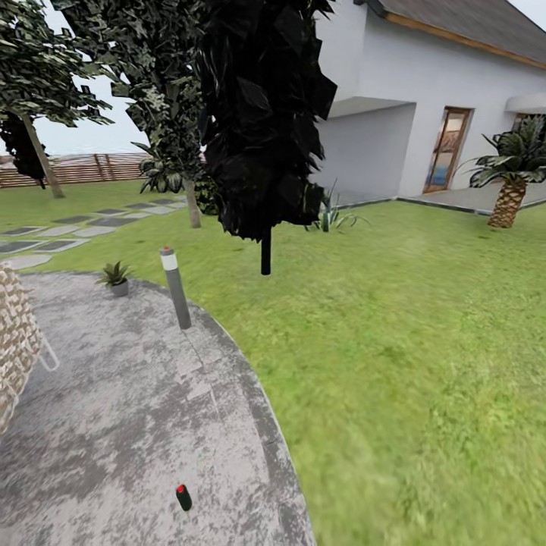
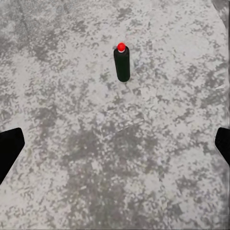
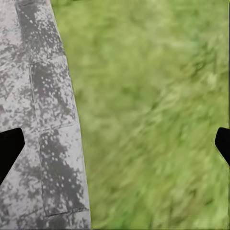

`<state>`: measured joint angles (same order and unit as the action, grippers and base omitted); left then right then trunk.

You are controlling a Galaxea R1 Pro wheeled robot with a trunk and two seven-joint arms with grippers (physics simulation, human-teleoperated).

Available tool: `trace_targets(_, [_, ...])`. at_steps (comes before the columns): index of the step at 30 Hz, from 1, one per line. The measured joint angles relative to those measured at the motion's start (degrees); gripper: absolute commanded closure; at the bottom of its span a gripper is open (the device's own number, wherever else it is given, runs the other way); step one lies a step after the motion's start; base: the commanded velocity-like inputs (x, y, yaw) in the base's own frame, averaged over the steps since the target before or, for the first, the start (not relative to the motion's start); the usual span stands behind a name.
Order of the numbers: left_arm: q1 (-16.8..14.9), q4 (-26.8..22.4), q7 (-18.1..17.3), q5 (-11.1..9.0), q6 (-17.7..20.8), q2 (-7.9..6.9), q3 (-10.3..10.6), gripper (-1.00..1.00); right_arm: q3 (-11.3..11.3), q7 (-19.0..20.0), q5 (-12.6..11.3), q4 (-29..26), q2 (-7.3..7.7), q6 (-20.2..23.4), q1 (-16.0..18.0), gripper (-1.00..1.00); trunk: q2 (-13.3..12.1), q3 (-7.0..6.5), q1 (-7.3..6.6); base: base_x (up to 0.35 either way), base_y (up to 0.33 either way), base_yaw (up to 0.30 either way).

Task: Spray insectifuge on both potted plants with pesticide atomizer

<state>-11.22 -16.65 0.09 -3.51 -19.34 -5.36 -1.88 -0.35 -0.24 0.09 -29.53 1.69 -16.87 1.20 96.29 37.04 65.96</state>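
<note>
the pesticide atomizer [image 2: 122, 64] stands upright on mottled paving [image 2: 115, 158], beyond the spread left tool [image 2: 115, 146].

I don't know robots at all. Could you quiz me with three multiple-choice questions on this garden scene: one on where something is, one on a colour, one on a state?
1. The atomizer stands on:
A. the lawn
B. the patio
C. the stepping stones

2. The spot on top of the atomizer is:
A. red
B. white
C. blue

3. The left gripper is:
A. shut on the atomizer
B. shut on nothing
C. open

Answers: B, grey paving lies all round the bottle; A, a red cap tops it in the left wrist view; C, its fingers sit far apart with the bottle beyond them.
</note>
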Motion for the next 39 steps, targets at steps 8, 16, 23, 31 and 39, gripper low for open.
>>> trace_targets(8, [0.0, 0.0, 0.01, -0.6, 0.0, -0.02, -0.03, -1.0, -0.03, 0.0, 0.0, -0.05, 0.0, 0.0, -0.01, -1.0, 0.0, 0.0, 0.0, 0.23, -0.203, 0.001])
trace_targets(16, [0.01, -0.02, 0.02, -1.58, 0.0, -0.09, -0.08, -1.0, -0.05, -0.01, -0.01, -0.04, -0.02, -0.01, 0.01, -1.0, 0.0, 0.0, 0.0, 0.214, -0.213, 0.118])
trace_targets(23, [0.02, -0.02, 0.02, -1.59, 0.0, -0.09, -0.08, -1.0, -0.06, -0.02, -0.01, -0.04, -0.02, -0.01, 0.01, -1.0, 0.0, 0.0, 0.0, 0.213, -0.213, 0.278])
trace_targets(31, [0.02, -0.02, 0.02, -1.59, 0.0, -0.09, -0.08, -1.0, -0.05, -0.02, -0.01, -0.04, -0.02, -0.01, 0.01, -1.0, 0.0, 0.0, 0.0, 0.207, -0.202, 0.279])
trace_targets(39, [0.01, -0.1, 0.0, -5.78, -0.01, -0.07, -0.01, -1.0, -0.06, -0.04, -0.01, 0.03, -0.02, -0.01, 0.01, -1.0, 0.0, 0.0, 0.02, 0.033, -0.027, 0.279])
